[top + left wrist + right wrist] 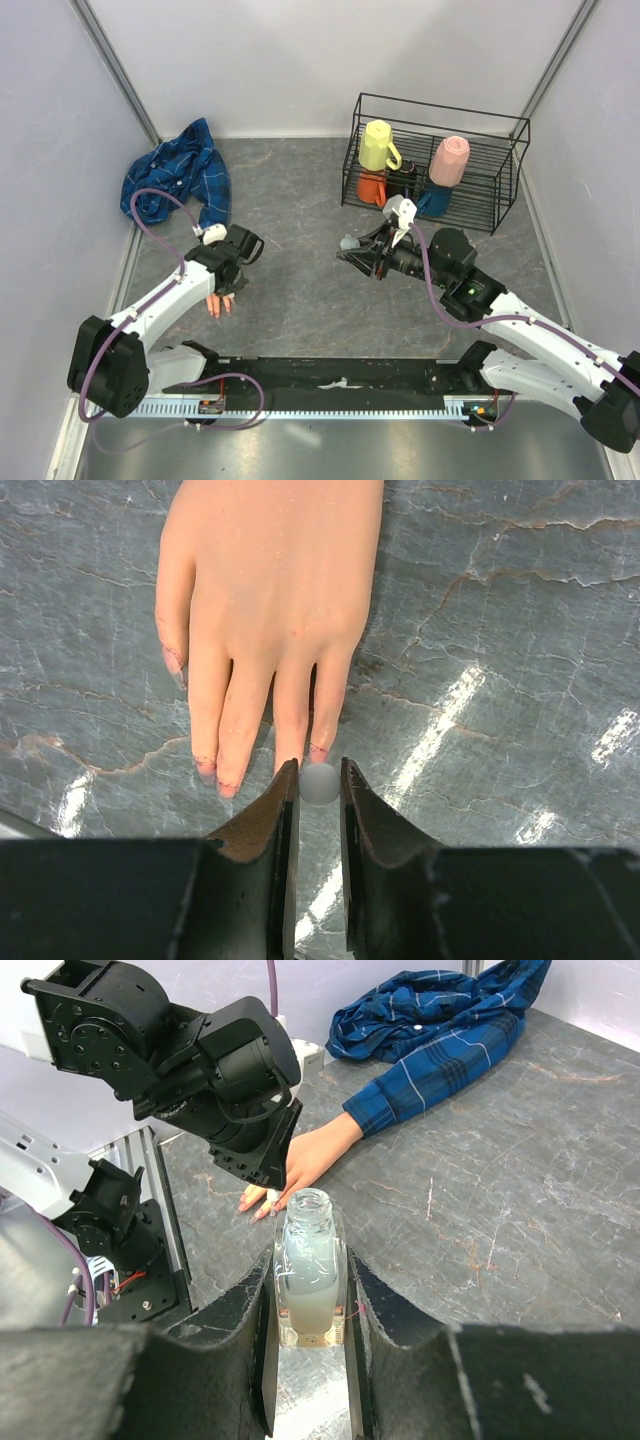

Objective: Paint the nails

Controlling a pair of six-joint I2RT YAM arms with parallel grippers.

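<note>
The mannequin hand (270,600) lies palm down on the grey marbled bench (500,630), filling the upper left of the left wrist view with its fingers pointing toward the bottom edge. The nails (226,783) sit at those fingertips near the middle of the frame, and several carry faint pinkish smears. The left claw (319,766) rises from the bottom edge, its tips just beside the two rightmost fingertips. Its jaws are drawn narrow, pinching a small pale round piece (320,784) that is too blurred to identify. In the top view the hand (220,305) shows at lower left, mostly covered by the left arm, with the blue plaid shirt (180,178) bunched in the upper left corner. The right wrist view shows a sleeve (420,1090) of that shirt running down to the wrist. In that view's lower centre the right claw (308,1272) is pressed against both sides of an uncapped glass bottle (308,1215) of milky liquid, held upright above the bench. A black wire rack (500,130) at the upper right of the top view holds yellow (377,145), pink (450,160), orange (372,187) and blue (435,202) cups.
</note>
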